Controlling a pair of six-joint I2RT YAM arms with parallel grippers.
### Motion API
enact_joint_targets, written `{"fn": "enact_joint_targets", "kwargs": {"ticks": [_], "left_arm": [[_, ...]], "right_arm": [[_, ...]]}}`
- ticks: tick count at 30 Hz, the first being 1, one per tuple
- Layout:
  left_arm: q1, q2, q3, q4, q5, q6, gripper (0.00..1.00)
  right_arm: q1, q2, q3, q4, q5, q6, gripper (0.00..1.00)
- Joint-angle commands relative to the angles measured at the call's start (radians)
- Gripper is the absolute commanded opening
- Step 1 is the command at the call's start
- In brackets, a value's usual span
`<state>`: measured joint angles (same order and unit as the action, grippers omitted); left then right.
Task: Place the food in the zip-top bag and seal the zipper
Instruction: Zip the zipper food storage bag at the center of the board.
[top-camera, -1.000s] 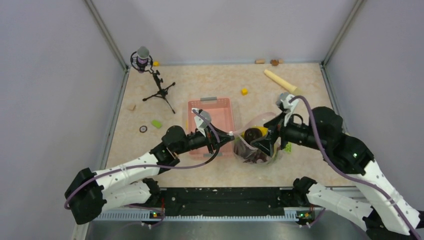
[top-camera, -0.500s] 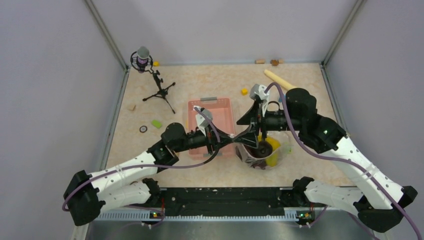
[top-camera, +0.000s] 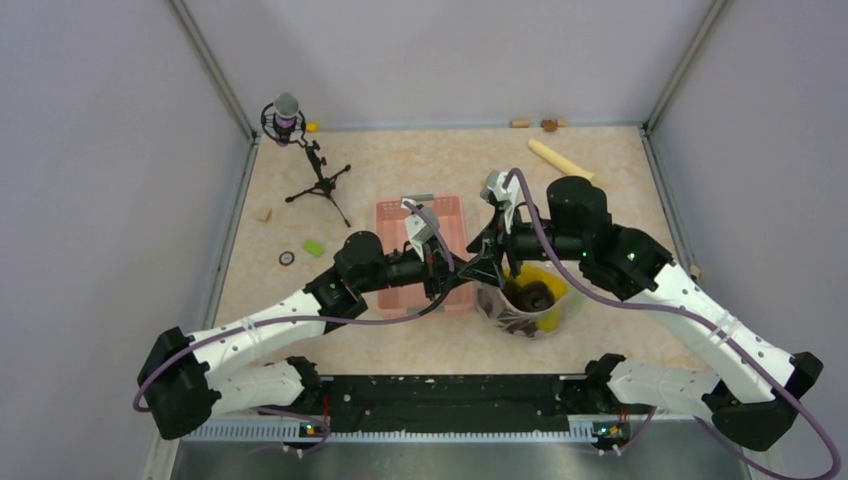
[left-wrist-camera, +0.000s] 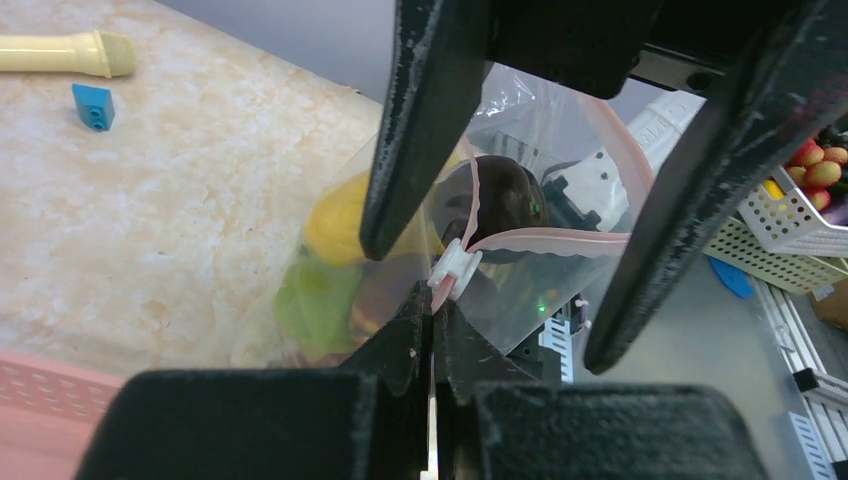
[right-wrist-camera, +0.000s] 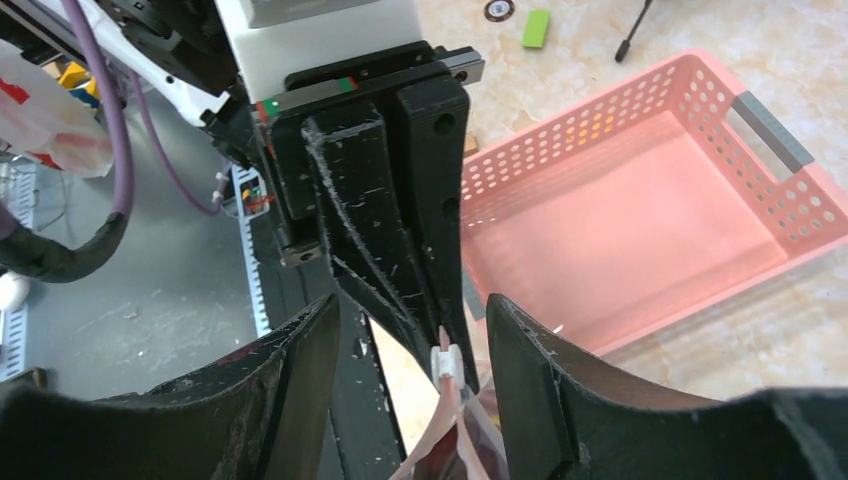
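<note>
My left arm stretches across the pink basket. Its left fingers are pinched on the zipper of the zip-top bag, which sits on the counter with the food inside. Only the wrist views show the right fingers spread astride the white slider.

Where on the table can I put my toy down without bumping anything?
Bare: the far strip of table between the microphone tripod and the yellow block. Also the corner between the rolling pin and the right wall. Crowded: the middle, where the left gripper and right gripper meet at the zip-top bag beside the pink basket.
</note>
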<state>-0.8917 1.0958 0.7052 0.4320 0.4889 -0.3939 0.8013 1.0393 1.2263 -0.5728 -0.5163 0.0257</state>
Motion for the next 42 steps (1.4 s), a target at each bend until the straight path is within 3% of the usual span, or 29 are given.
{"fn": "enact_joint_targets", "kwargs": {"ticks": [1, 12, 23, 33, 41, 42], "left_arm": [[-0.001, -0.023, 0.042, 0.04, 0.047, 0.008, 0.0], [-0.001, -0.043, 0.036, 0.006, 0.048, 0.037, 0.0], [-0.001, -0.027, 0.052, -0.013, 0.031, 0.024, 0.0], [-0.001, -0.044, 0.043, -0.019, 0.005, 0.033, 0.0], [-0.001, -0.051, 0.043, -0.015, 0.002, 0.022, 0.0], [-0.001, -0.049, 0.046, -0.015, 0.003, 0.021, 0.0]], "right_arm": [[0.01, -0.012, 0.056, 0.004, 0.057, -0.02, 0.55], [0.011, 0.021, 0.076, -0.067, 0.083, -0.064, 0.42], [0.011, 0.036, 0.067, -0.095, 0.057, -0.089, 0.41], [0.01, 0.026, 0.07, -0.113, 0.115, -0.102, 0.25], [0.011, 0.034, 0.064, -0.128, 0.049, -0.133, 0.23], [0.012, 0.04, 0.066, -0.136, 0.048, -0.134, 0.18]]}}
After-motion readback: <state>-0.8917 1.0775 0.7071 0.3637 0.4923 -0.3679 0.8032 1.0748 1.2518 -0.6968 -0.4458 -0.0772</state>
